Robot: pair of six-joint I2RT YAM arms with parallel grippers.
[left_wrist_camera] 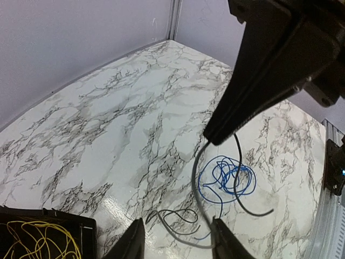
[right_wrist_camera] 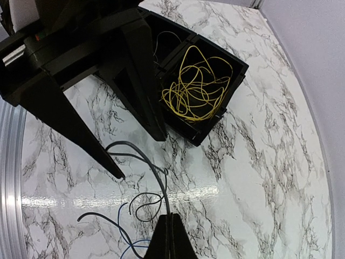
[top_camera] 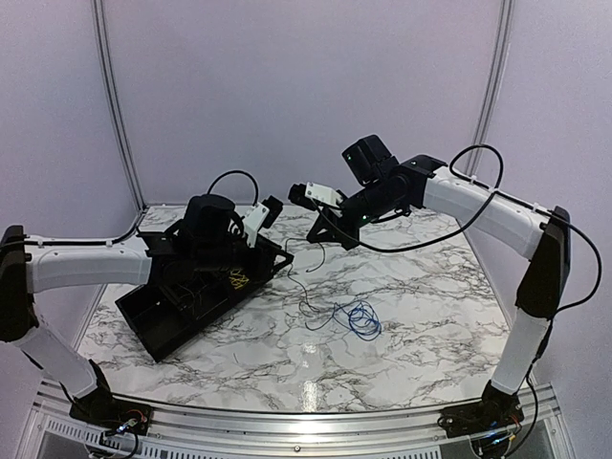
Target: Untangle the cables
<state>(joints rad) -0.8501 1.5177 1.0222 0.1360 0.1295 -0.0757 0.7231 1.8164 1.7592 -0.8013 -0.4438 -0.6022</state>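
My right gripper (top_camera: 314,234) (right_wrist_camera: 171,217) is shut on the black cable (right_wrist_camera: 156,172), held above the marble table. From there it arcs up and droops to small loops (left_wrist_camera: 178,218) on the table. My left gripper (left_wrist_camera: 178,243) (top_camera: 277,247) hovers by the bin's corner with its jaws open. The hanging black cable passes close to its right finger (left_wrist_camera: 223,243), with nothing gripped. The blue cable (top_camera: 359,320) (left_wrist_camera: 226,181) lies coiled on the table, with the black cable's loose end hanging clear of it. The yellow cable (right_wrist_camera: 197,83) (top_camera: 237,280) lies bundled in the black bin (top_camera: 153,325).
The black bin (right_wrist_camera: 237,67) stands at the left of the table, its corner close under my left fingers (right_wrist_camera: 135,108). Purple walls (top_camera: 306,96) close in the back and sides. A metal rail (top_camera: 306,421) runs along the near edge.
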